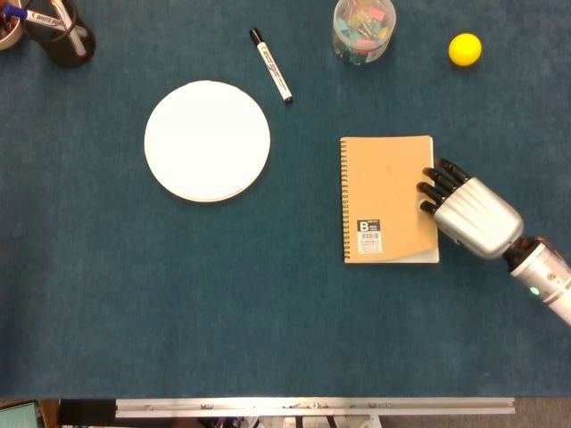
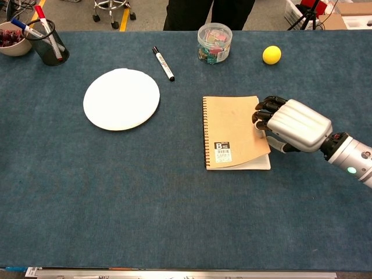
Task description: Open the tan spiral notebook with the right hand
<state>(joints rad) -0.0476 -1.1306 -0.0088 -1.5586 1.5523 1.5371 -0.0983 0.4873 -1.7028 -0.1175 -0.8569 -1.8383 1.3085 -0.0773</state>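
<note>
The tan spiral notebook (image 1: 384, 196) (image 2: 229, 131) lies right of the table's middle, its spiral on the left and a barcode label low on the cover. My right hand (image 1: 468, 214) (image 2: 293, 124) is at its right edge. The dark fingertips (image 1: 430, 185) rest on top of the cover, and the thumb looks tucked under that edge. Along the notebook's bottom and lower right the cover stands slightly off the white pages. My left hand shows in neither view.
A white round plate (image 1: 207, 140) lies to the left. At the back are a marker (image 1: 270, 65), a clear jar of coloured clips (image 1: 363, 29) and a yellow ball (image 1: 465, 49). A black pen cup (image 1: 58, 31) and a bowl (image 2: 13, 38) stand in the far left corner.
</note>
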